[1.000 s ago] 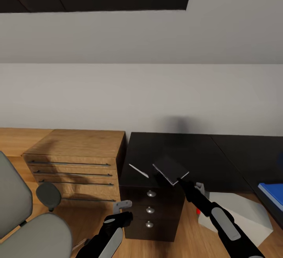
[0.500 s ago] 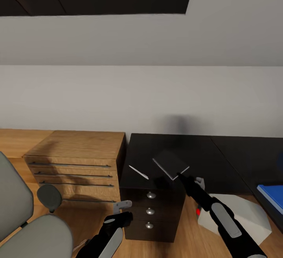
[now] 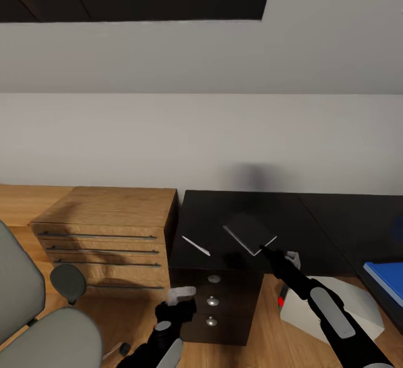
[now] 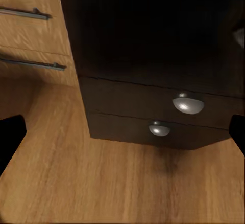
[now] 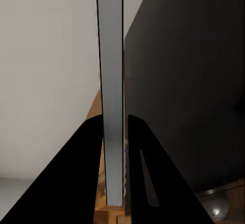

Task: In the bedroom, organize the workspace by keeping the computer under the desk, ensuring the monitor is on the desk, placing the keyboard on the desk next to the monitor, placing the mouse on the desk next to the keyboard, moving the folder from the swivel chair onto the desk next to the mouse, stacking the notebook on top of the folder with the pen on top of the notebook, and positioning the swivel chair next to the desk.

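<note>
Right gripper [image 3: 263, 251] clamps notebook [image 3: 249, 233] above desk [image 3: 313, 217]; folder [image 3: 386, 278] at four o'clock (stacking pending); pen [image 3: 196, 245] untouched; left gripper [image 3: 180, 294] open, empty.

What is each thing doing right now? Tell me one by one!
notebook: pinched by the right end effector, lifted over the desk
pen: lying on the desk
folder: flat on the desk
desk drawers: closed
left end effector: open, holding nothing
</note>
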